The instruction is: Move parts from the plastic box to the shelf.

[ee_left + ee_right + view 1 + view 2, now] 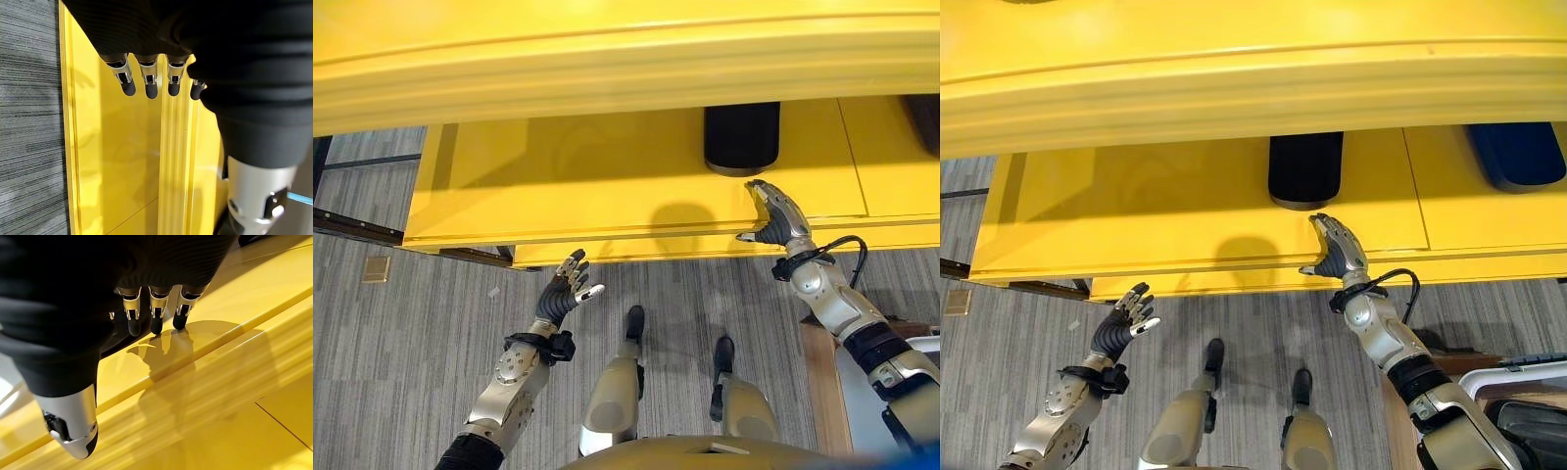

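Dark fingertips [155, 325] of the right hand [1340, 252] hang right over the yellow shelf [607, 176]. Those fingers are straight and a little apart, and they hold nothing. The thumb sticks out to the side, over the front edge of the shelf board. From the head views, this hand is stretched out above the lower shelf board, near its front lip. Just past the fingers, farther back on the same board, lies a black part [1305, 168]. It is dark and rounded, and the hand is close to it but not touching it.

Fingers of the left hand [564, 290] are also straight and spread, and they hold nothing. This hand is lower down, in front of the shelf, over the grey striped floor [401, 343]. In its own wrist view the fingertips [151, 90] point toward the yellow boards.

Farther to the right on the shelf lies a dark blue part [1518, 154]. At the lower right sits a white box [1518, 377] on a wooden surface [822, 382], with something dark inside it.
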